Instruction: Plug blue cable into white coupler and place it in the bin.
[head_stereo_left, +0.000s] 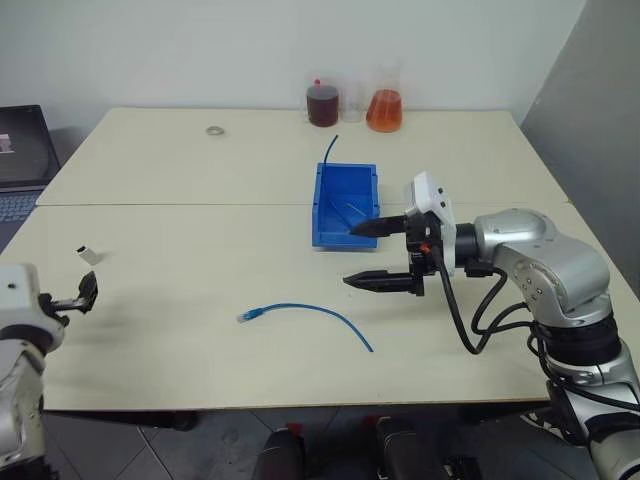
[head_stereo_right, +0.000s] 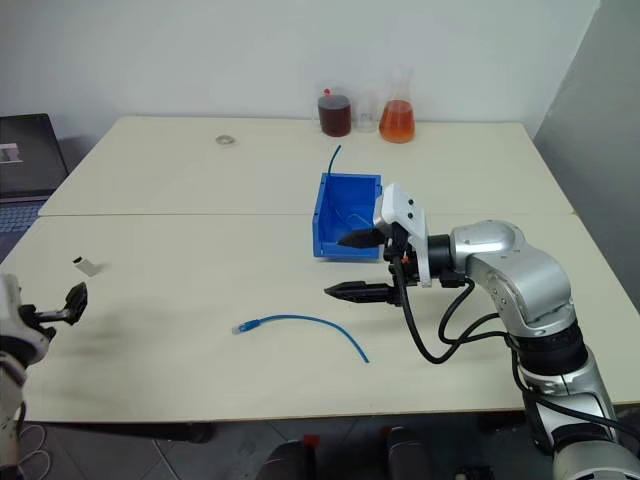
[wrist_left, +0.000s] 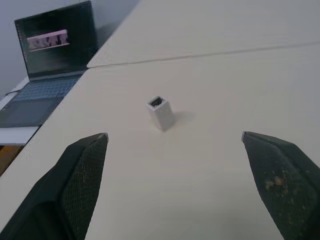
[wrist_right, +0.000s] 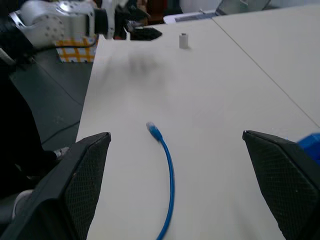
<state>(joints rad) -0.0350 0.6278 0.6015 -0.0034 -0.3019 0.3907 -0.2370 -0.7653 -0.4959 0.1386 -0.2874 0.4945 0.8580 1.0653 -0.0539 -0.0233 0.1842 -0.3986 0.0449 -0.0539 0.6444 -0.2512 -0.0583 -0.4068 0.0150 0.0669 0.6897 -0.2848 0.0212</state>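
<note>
A: Table (head_stereo_left: 200, 180) status?
B: Two cream tops butted, white wall behind. Blue cable (head_stereo_left: 305, 315) lying loose near front, white coupler (head_stereo_left: 89, 255) upright far left, bin (head_stereo_left: 343, 205) mid-table.
A: End effectors?
B: Left end effector (head_stereo_left: 80, 294) and right end effector (head_stereo_left: 370, 255) both spread wide, empty.

coupler (head_stereo_left: 90, 255) far left on table (head_stereo_left: 200, 300); cable (head_stereo_left: 305, 315) centre; bin (head_stereo_left: 345, 205) behind

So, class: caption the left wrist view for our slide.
Open left gripper facing the upright white coupler on the table, laptop beyond.
</note>
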